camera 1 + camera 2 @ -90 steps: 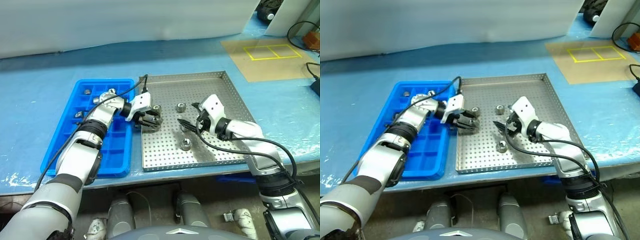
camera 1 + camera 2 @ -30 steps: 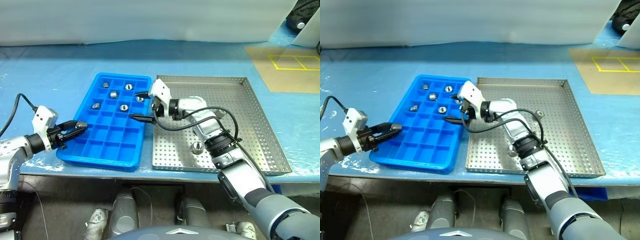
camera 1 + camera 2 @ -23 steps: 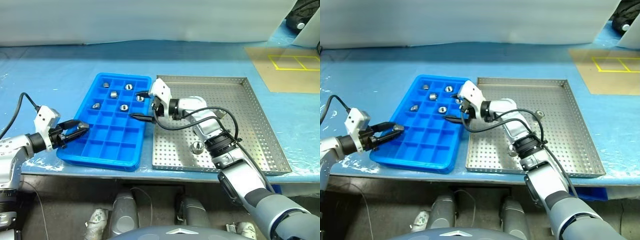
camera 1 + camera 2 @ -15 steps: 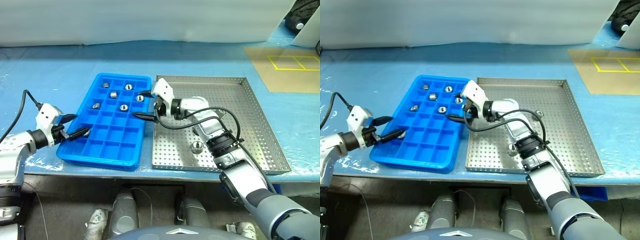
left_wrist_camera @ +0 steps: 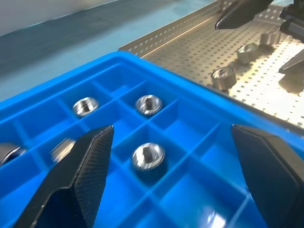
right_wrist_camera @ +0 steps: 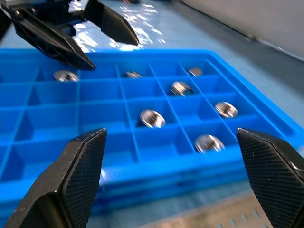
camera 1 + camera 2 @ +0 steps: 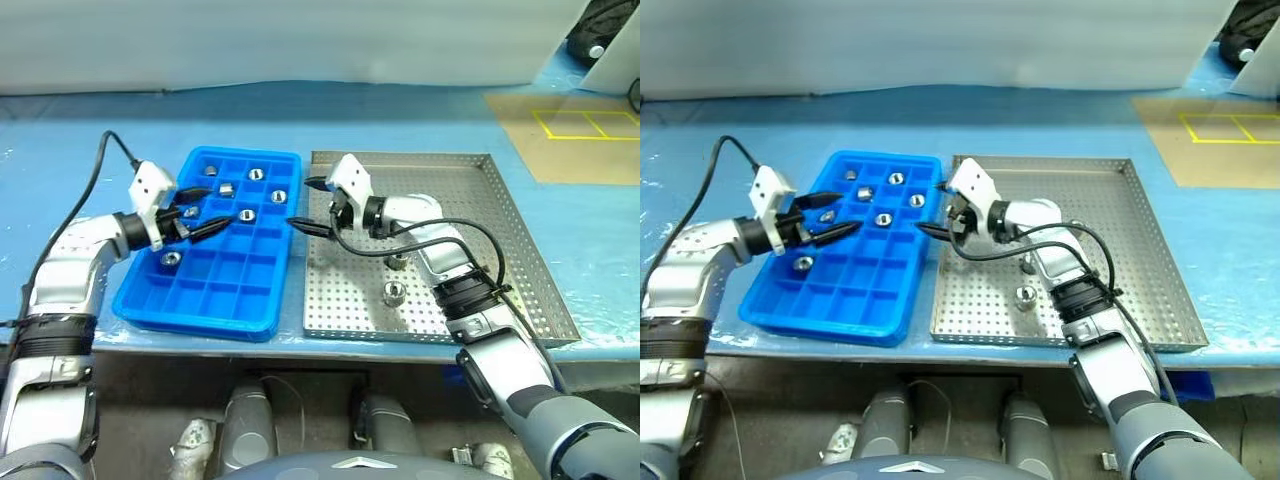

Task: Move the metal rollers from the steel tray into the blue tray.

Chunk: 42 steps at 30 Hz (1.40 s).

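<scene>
Blue sheeting covers the surface [image 7: 90, 130], which carries two trays side by side, their long edges just beside each other; beyond them, a tan panel [image 7: 560, 125] with yellow taped squares lies at the far right corner; the blue tray [image 7: 215, 300] sits on the robot's left, its grid of square compartments holding several of the metal rollers [image 7: 247, 215], mostly in the far rows, with one roller [image 7: 171, 258] alone in a compartment nearer the left rim; the steel tray [image 7: 520, 270] sits on the right, its perforated floor bearing three more rollers, one [image 7: 393, 293] lying near the front middle and another [image 7: 397, 262] just behind it, partly hidden by the right arm.

Over the far left part of the blue tray hangs the left end effector [image 7: 200, 211], its two black fingers spread apart with nothing between them; the left wrist view looks past those fingers at rollers resting in their compartments and at the steel tray beyond; the right end effector [image 7: 309, 207] hovers above the seam where the two trays meet, pointing toward the blue tray, its fingers likewise spread wide and empty; the right wrist view shows the blue grid with its rollers and the left end effector's dark fingertips [image 6: 114, 26] on the far side.
</scene>
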Motion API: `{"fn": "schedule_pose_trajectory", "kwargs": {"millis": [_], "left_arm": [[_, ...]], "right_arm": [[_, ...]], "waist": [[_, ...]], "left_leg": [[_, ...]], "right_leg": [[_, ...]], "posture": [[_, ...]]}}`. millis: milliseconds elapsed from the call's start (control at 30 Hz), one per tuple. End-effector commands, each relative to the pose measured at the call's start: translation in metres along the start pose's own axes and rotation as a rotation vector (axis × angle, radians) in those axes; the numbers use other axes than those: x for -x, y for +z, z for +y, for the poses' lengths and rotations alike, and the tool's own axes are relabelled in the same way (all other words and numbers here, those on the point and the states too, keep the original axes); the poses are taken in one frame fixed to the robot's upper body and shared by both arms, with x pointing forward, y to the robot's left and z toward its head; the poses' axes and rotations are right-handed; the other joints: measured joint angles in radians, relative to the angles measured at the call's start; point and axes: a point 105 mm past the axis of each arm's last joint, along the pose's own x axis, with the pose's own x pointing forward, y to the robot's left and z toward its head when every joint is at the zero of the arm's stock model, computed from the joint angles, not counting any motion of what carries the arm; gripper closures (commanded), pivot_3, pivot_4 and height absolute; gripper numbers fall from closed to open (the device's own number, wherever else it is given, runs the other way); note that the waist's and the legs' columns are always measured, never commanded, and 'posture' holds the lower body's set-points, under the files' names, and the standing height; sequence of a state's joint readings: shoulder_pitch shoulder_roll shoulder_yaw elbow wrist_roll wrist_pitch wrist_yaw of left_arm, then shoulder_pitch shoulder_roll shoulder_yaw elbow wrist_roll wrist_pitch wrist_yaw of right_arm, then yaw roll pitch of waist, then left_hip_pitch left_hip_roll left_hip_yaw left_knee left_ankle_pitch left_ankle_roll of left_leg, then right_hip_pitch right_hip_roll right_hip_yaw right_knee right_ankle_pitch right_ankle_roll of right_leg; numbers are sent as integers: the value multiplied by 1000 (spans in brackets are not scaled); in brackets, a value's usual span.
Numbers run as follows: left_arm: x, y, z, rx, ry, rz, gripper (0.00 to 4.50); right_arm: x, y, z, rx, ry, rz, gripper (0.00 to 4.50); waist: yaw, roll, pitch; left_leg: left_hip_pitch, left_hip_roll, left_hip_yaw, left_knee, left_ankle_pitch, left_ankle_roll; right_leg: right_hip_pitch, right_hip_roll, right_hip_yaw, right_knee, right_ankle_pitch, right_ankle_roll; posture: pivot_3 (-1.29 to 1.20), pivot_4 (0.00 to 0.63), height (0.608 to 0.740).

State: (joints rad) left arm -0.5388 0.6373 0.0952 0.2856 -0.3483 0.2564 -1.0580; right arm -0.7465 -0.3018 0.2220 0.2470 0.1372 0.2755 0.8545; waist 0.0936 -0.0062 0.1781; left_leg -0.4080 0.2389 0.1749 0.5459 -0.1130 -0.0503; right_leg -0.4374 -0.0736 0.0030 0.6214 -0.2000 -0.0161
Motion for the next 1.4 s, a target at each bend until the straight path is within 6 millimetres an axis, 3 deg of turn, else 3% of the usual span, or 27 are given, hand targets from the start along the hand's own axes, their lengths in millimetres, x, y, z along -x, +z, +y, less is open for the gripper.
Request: {"fn": "schedule_pose_trajectory", "kwargs": {"millis": [33, 267, 367, 533, 667, 867, 1033, 1400], "left_arm": [[-26, 11, -7, -35, -96, -33, 360], [-86, 21, -29, -63, -283, -61, 360], [-113, 17, -39, -110, -326, -21, 360], [-147, 13, -49, -184, -313, 46, 360], [-162, 12, -42, -279, -205, 133, 360], [-168, 13, -40, -339, -189, 188, 360], [-159, 4, -38, -379, -246, 280, 360], [-152, -6, -31, -373, -219, 307, 360]], "right_arm": [[18, 12, -11, 32, -78, -30, 0], [53, 8, -23, 21, -230, 7, 0], [71, 3, -25, 11, -297, 32, 0], [91, -2, -22, -3, -372, 68, 0], [105, -6, -19, -19, -433, 94, 0], [114, -11, -12, -40, -479, 115, 0], [115, -11, -11, -43, -500, 115, 0], [102, -3, 1, -26, -414, 95, 0]], "waist": [[-3, 0, 0], [-32, 0, 0], [-50, -1, 0], [-68, -1, 0], [-93, -1, 0], [-111, -1, 0], [-114, -1, 0], [-112, 0, 0]], "left_leg": [[0, 0, 0, 0, 0, 0], [-1, -1, 0, 1, 0, 0], [-1, -1, 0, 1, 0, 0], [0, -1, 1, 3, -2, 5], [0, -1, 1, 5, -3, 6], [2, -2, 1, 6, -4, 8], [2, -1, 1, 6, -5, 9], [2, -1, 1, 6, -7, 12]], "right_leg": [[0, 0, 0, 0, 0, 0], [0, 0, 1, -2, 0, 0], [1, 0, 2, -2, 0, 0], [3, 0, 3, -5, 0, 0], [3, 1, 3, -5, 1, 1], [8, 0, 3, -9, 1, 1], [9, 0, 3, -10, 1, 1], [11, 0, 2, -14, 1, 1]], "posture": [[-174, 150, 740], [-318, 150, 740], [-385, 150, 740], [-474, 150, 740], [-542, 150, 740], [-584, 150, 740], [-598, 150, 740], [-574, 150, 740]]}}
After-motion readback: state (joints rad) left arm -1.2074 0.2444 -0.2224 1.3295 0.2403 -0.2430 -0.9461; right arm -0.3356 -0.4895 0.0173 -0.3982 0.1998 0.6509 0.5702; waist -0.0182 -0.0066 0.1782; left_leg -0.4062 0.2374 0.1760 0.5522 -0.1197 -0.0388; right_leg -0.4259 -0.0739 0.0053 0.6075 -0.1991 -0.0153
